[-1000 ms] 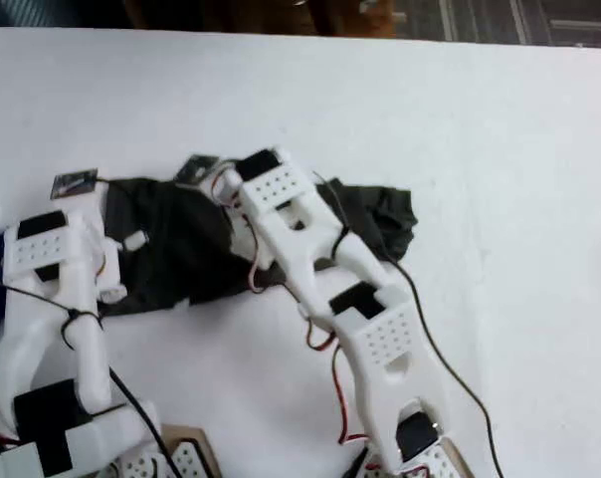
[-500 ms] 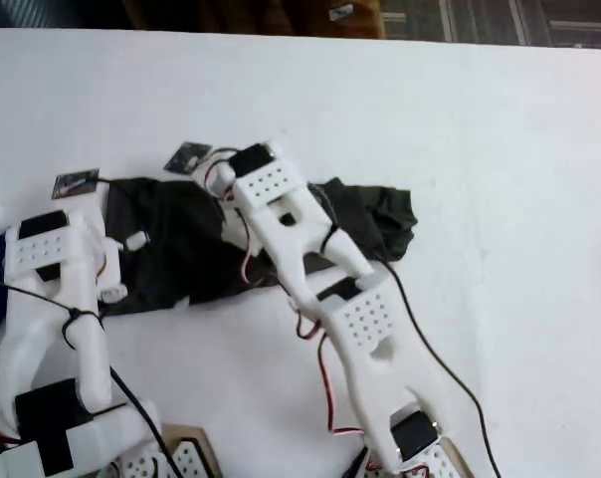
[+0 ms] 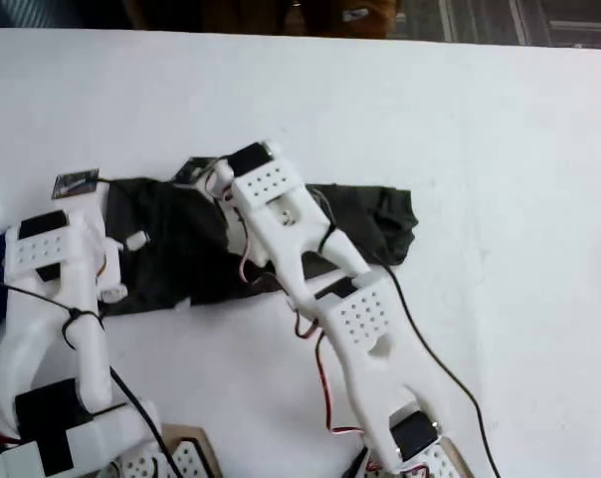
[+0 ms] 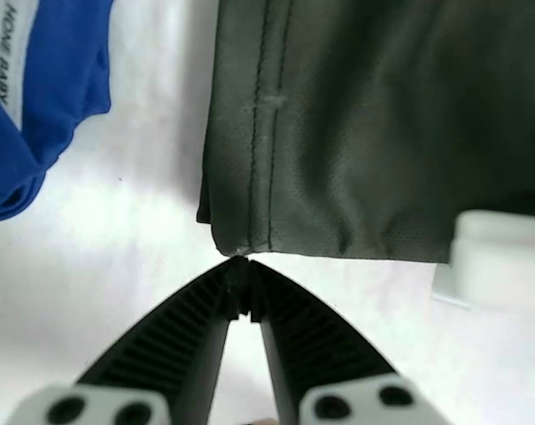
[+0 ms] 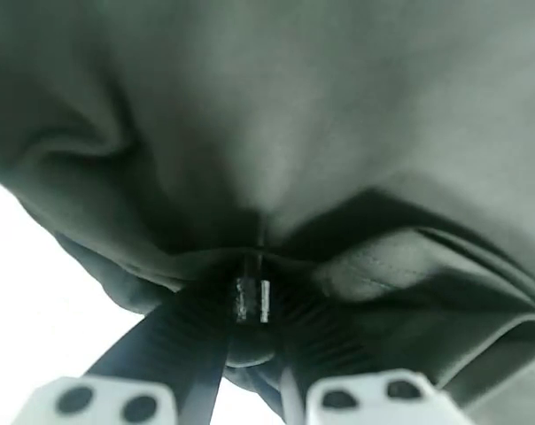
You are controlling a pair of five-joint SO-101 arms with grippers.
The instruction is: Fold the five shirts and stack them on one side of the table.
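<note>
From where I'm standing, the dark shirt [image 3: 176, 249] is lying spread in a wide, rumpled band on the left half of the white table [image 3: 480, 149], its far end bunching into folds.

The right arm [image 3: 370, 329] is rising from its base at the near edge and slanting up and to the left. Its forearm is crossing the middle of the shirt and its wrist is sitting over the cloth's far edge. Down at the wrist, the right gripper [image 5: 250, 301] is pointing into the fabric with its jaws clamped together. A ridge of the dark cloth is gathering right at the tips, and folds are fanning away from the pinch on both sides.

The left arm [image 3: 52, 299] is standing close by the left edge of the table. Its upper link is running almost straight away from the base, and its wrist is bending in toward the shirt's left end. The left gripper [image 4: 241, 297] is hanging over bare table with its jaws pressed closed. The tips are meeting just at the stitched hem corner of the shirt. I cannot tell whether any of that corner is actually caught between them.

A blue garment [image 4: 37, 88] is lying crumpled just beside the shirt's left edge, with a strip of table showing between the two. It is also peeking out behind the left arm at the table's left border.
</note>
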